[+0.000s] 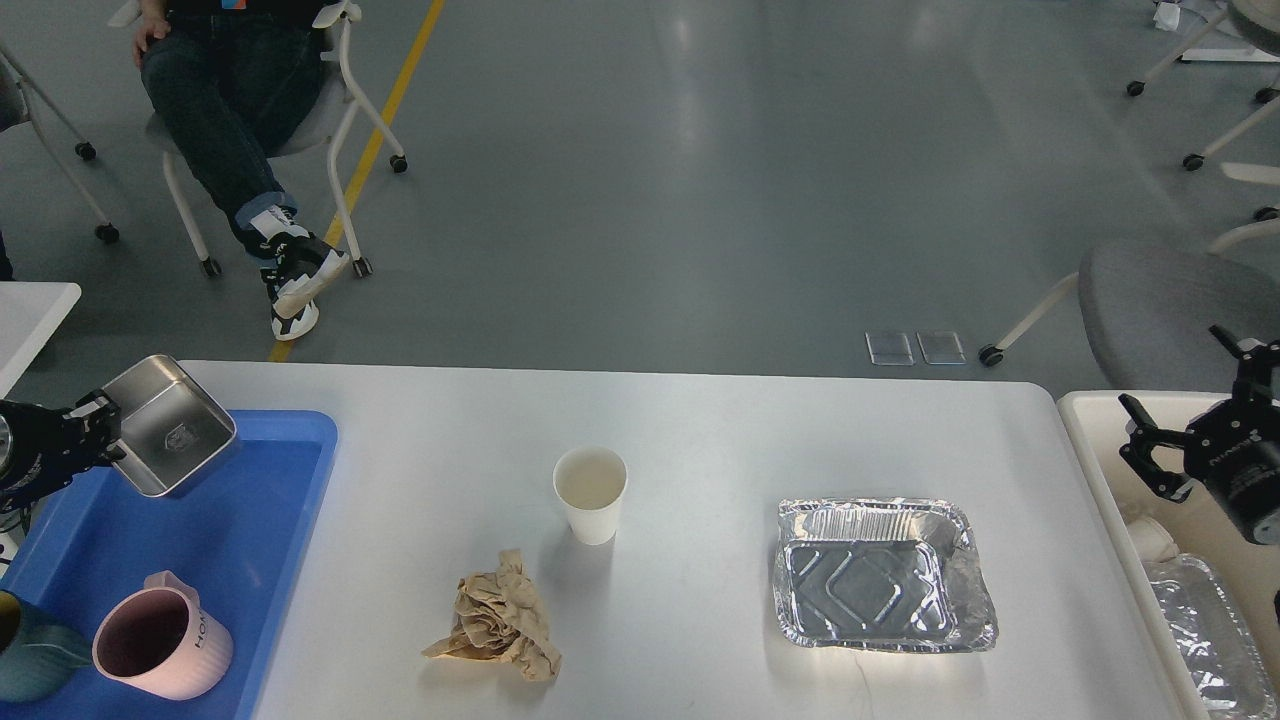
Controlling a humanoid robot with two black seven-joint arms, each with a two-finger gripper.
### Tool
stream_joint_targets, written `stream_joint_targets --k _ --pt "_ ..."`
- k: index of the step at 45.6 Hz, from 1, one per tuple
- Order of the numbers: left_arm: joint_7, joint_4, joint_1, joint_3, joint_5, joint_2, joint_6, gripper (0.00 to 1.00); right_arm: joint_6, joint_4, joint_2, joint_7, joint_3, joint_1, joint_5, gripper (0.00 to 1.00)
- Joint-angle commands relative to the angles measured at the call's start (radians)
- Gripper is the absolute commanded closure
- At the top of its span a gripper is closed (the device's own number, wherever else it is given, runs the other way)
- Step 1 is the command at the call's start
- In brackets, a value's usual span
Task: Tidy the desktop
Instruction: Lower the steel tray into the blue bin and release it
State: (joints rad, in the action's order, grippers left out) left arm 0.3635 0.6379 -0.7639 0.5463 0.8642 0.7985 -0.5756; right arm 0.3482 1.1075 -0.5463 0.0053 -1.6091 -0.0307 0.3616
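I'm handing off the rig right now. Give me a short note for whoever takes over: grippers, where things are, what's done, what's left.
Left gripper: shut on the steel tray, held tilted above the blue bin's far end, not yet set down.
Right gripper: open, empty, above the cream bin.
Done: pink mug and a teal cup sit in the blue bin; one foil pan lies in the cream bin.
Left on the desktop: paper cup, crumpled brown paper, foil tray.

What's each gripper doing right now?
Left gripper: shut on the steel tin, over the blue tray.
Right gripper: open, empty, over the bin.
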Motion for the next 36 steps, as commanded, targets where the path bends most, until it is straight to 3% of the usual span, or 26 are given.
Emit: stream_joint_targets --k 1,36 --pt "0.000 0.000 0.014 0.003 -0.001 -0.001 0.003 1.00 0.000 0.000 -0.001 -0.001 -0.002 0.006 0.000 0.00" --pt "0.003 0.000 0.110 0.014 -0.004 -0.028 0.057 1.00 0.000 0.000 0.002 0.001 0.000 0.006 -0.001 0.00"
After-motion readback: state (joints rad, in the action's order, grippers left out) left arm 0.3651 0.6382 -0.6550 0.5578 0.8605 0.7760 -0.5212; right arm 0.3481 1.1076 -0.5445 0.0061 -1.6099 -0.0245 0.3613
